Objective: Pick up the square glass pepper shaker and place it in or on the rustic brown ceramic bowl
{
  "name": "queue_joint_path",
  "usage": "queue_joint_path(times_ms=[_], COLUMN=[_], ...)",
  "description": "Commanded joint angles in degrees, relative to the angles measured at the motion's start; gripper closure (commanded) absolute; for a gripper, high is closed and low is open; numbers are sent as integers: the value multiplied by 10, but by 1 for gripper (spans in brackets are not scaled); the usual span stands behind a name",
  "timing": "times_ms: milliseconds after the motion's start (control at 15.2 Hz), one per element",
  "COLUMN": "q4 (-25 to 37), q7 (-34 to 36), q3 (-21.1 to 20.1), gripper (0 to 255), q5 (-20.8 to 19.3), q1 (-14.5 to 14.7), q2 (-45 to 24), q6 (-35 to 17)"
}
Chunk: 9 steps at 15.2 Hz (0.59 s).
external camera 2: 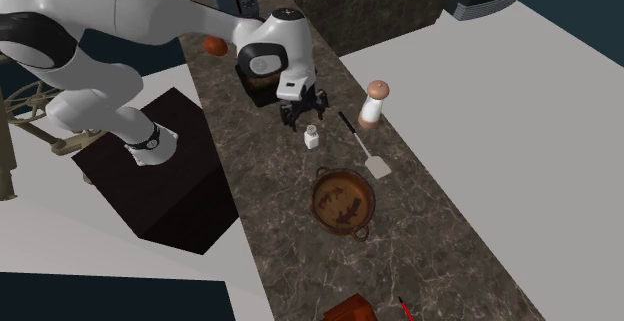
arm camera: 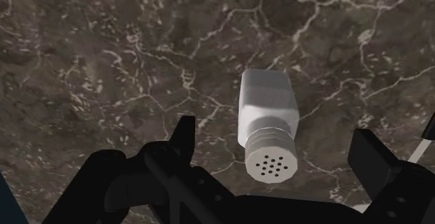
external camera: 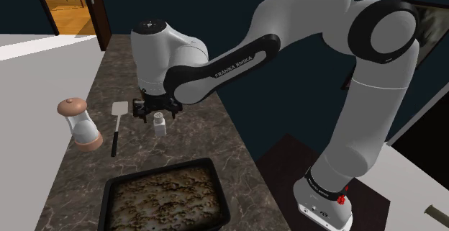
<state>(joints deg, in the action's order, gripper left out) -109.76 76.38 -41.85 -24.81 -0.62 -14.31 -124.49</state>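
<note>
**State.** The gripper (external camera 2: 303,119) hangs directly above the square pepper shaker (arm camera: 268,118) with its fingers (arm camera: 182,140) spread wide. In the wrist view one finger stands on each side of the shaker and neither touches it. Nothing is held.

**Location.** The shaker stands upright on the dark marbled surface (external camera: 194,143), left of centre in the shoulder view. A spatula (external camera: 117,125) lies just beside it and a pepper mill (external camera: 80,124) stands further left. In the second exterior view the shaker sits near the frame's centre. The brown two-handled bowl (external camera 2: 342,202) lies below and to the right of it, near but apart.

**Handling.** The shaker is judged small, light and rigid. Its white body has smooth flat faces that are probably slippery, and if it is glass it is breakable. Grip across two opposite flat faces at mid-height, below the round perforated cap (arm camera: 272,161). Close squarely, because a skewed grip may twist or topple it. Lower it into the bowl gently.
</note>
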Motion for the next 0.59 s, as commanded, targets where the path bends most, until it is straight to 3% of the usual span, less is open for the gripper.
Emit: queue_joint_path(times_ms=[0,528], q4=[2,-6], q7=[13,30], q3=[6,19], gripper=[0,0], q5=[-16,-45], q1=[7,14], q2=[-16,-45], q6=[-8,-36])
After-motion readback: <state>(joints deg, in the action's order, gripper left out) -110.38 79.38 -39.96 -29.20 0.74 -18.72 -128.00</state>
